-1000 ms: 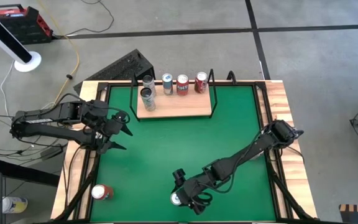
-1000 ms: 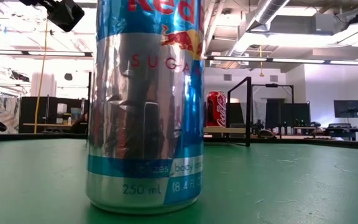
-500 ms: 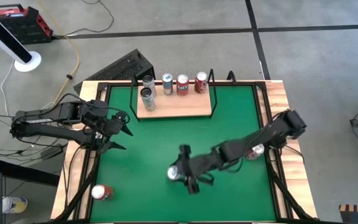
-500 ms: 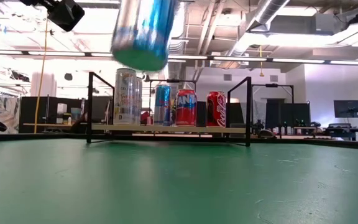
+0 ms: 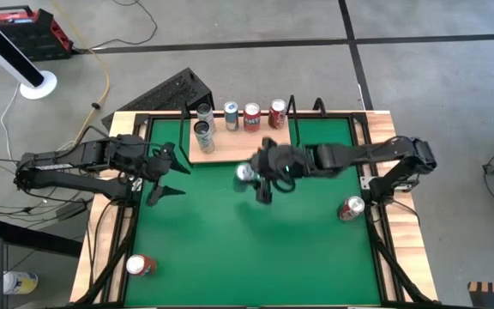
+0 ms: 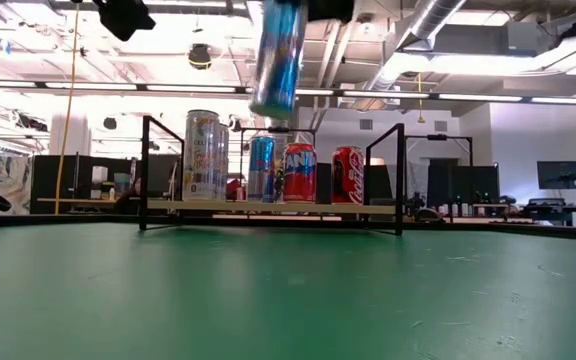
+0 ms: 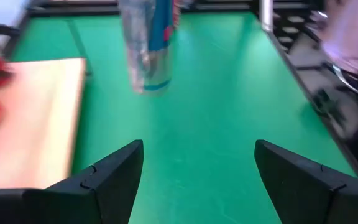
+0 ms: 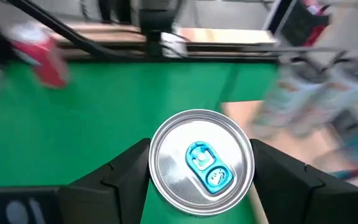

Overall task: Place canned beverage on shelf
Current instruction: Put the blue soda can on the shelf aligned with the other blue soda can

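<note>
My right gripper (image 5: 258,176) is shut on a slim blue-and-silver can (image 5: 245,173), held in the air just in front of the shelf's near edge. The can also shows in the low view (image 6: 278,60) and the left wrist view (image 7: 148,43). The shelf (image 5: 256,150) is a light-wood board with a black wire frame at the far side of the green mat. It carries several upright cans (image 5: 252,117) along its far edge and one (image 5: 203,136) at its near left. My left gripper (image 5: 178,178) is open and empty, left of the shelf. My right gripper pinches the can's upper wall just under the top rim (image 8: 160,149) between its two fingers (image 8: 123,177), one on either side. The fingers come from above. The can hangs below them, slightly tilted, its bottom (image 6: 272,108) clear of the mat.
A red can (image 5: 140,265) stands at the mat's near left corner. Another can (image 5: 351,209) stands at the mat's right edge, beside my right arm. The green mat (image 5: 247,249) is bare between them. The shelf's wire posts (image 6: 400,180) stand at its ends.
My right gripper has lifted the slim can off the mat near the table's near edge and carried it up and toward the far edge, to just in front of the shelf. My left gripper has shifted a little toward the shelf, still open.
</note>
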You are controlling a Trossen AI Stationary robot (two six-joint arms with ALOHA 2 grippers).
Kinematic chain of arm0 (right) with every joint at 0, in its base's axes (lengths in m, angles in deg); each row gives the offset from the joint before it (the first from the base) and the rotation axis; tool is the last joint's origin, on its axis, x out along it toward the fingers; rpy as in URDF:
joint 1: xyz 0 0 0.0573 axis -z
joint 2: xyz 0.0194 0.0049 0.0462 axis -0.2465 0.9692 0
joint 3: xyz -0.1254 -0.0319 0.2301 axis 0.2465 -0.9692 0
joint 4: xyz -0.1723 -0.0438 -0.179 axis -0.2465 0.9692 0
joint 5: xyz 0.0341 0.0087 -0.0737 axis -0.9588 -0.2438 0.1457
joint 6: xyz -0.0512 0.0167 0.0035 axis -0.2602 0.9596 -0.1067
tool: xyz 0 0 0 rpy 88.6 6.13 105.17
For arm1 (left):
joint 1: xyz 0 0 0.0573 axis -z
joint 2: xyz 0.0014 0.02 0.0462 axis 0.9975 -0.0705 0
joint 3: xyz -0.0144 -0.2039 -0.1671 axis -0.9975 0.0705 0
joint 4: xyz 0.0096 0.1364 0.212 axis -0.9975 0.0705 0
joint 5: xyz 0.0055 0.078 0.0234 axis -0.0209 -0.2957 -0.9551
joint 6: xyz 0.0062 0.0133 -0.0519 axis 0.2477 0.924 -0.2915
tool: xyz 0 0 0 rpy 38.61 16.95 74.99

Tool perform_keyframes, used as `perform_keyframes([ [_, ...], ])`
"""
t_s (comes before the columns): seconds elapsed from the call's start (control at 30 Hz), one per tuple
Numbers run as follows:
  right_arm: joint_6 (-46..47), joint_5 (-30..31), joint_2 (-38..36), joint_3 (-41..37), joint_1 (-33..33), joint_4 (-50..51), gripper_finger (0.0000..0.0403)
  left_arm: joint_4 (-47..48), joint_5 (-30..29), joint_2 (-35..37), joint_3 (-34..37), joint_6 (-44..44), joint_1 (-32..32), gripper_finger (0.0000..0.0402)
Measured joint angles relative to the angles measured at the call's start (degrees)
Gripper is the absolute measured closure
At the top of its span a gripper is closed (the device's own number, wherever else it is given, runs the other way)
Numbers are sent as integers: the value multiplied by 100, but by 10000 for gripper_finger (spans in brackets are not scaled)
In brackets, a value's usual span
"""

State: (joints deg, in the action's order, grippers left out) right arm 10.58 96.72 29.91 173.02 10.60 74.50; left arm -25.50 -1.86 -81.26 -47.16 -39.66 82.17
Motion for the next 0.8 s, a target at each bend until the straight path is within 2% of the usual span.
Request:
perform_keyframes([
  [0.13,-1066,-449,97,0,650,-97,139,-358,-667,0,0,-218,0,111],
  [0.37,-2081,-1936,457,0,1798,-407,139,-1041,-1510,0,0,-648,0,111],
  [0.6,-2640,-2588,989,51,2591,-734,139,-1217,-2337,-108,-2,-1083,0,111],
  [0.8,-2922,-2997,1489,511,2786,-569,139,-1330,-2582,-450,-9,-1265,-1,111],
])
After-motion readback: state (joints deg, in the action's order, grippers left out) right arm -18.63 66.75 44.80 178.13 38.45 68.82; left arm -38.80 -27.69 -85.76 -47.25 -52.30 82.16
